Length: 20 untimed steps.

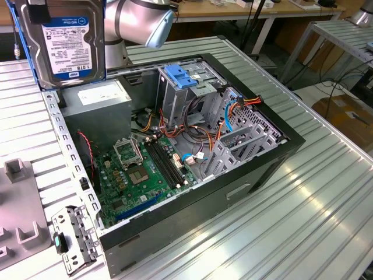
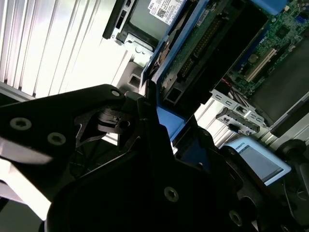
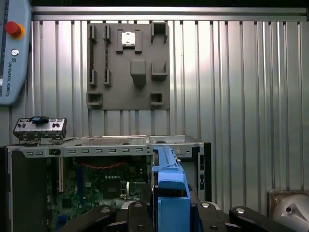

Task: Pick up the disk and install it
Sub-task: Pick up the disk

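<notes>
**A:** Where do we have the disk [image 1: 70, 46]?

**B:** Up in the air. In the exterior view we see it at the upper left, above the power supply [image 1: 99, 99] in the open case [image 1: 262, 169]. It stands nearly upright, with its label toward that camera and its blue frame down one edge.

**A:** And the gripper [image 3: 171, 209]?

**B:** Clamped on the disk. In the first wrist view we see the blue frame pinched between the dark fingers [image 3: 139, 217], one on each side. In the second wrist view we look along the disk's circuit-board face, with the frame running back into the gripper's black body.

**A:** Is the disk touching the cage [image 1: 186, 102]?

**B:** No. The cage stands inside the case with its blue handle [image 1: 182, 76] on top. It is on the exterior view's right of the disk, lower and well apart from it.

**A:** What else do we see?

**B:** The motherboard [image 1: 145, 169] lies on the case floor with cables beside it. The case rests on a ribbed metal table [image 1: 326, 204]. A grey fixture [image 3: 128, 67] lies on the table beyond the case in the first wrist view. A small metal bracket [image 1: 73, 239] sits just beside the case's near corner, on the exterior view's left.
</notes>
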Motion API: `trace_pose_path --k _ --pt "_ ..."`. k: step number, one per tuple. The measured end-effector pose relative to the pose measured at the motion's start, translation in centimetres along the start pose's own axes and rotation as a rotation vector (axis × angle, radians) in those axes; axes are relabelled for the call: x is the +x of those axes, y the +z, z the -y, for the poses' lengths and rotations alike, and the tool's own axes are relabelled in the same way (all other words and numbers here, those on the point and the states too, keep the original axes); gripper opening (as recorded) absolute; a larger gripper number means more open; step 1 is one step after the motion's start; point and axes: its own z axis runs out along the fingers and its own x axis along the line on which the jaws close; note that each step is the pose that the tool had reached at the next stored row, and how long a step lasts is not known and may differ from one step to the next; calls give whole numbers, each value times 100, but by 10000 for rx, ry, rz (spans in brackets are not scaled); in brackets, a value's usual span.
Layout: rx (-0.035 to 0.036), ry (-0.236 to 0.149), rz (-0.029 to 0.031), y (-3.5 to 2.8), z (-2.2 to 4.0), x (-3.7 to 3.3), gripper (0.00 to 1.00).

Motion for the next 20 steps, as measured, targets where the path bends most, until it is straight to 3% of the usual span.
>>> trace_pose_path --k 10,20 --pt "0 0 0 8 196 -4 37" --pt "0 0 0 12 215 22 37"
